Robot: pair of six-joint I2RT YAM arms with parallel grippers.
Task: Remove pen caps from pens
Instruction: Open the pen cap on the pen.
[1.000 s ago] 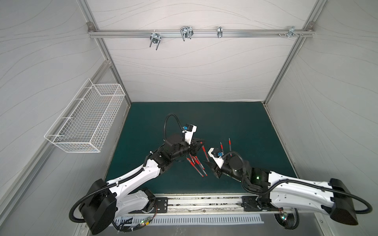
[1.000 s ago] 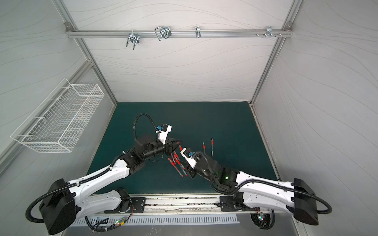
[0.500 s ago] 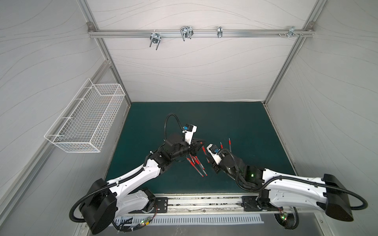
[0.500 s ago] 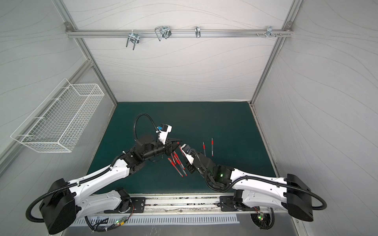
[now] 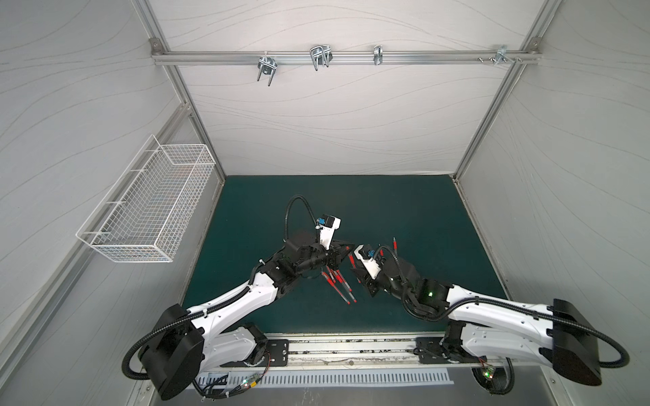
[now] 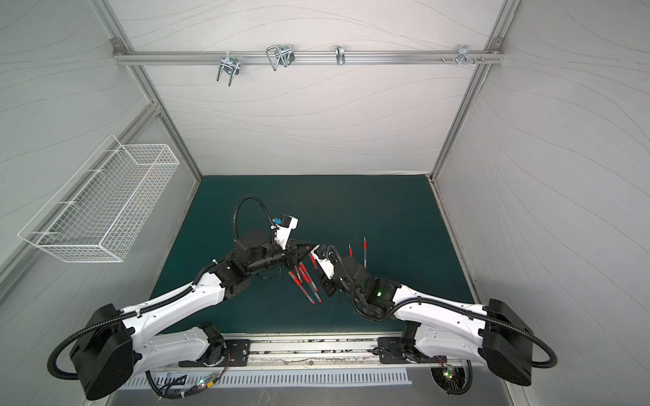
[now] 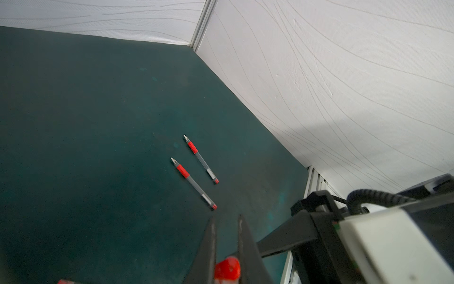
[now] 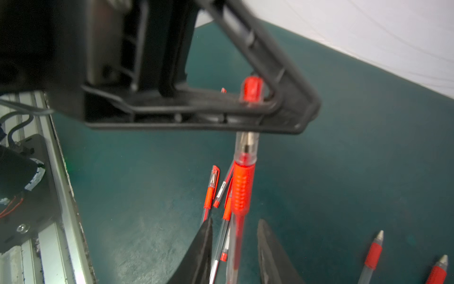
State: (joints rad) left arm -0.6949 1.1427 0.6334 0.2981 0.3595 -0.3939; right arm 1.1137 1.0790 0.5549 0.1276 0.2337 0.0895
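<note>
While left gripper (image 7: 226,218) is clamping the cap (image 7: 227,269), right gripper (image 8: 235,222) is sitting open, jaws straddling the pen (image 8: 242,189) barrel with gaps showing. Pen axis is running straight from left jaws into right jaws, so I'm expecting a pull along it. Counting: one held, two bare pens (image 7: 194,184) lying beyond left jaws, roughly four in the pile (image 5: 337,283) below both.

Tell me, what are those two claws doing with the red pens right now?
Left claw shut on a red cap. Right claw around that pen's barrel, grip unconfirmed. Two bare pens lie beyond, capped pile below. Nothing blocking.
</note>
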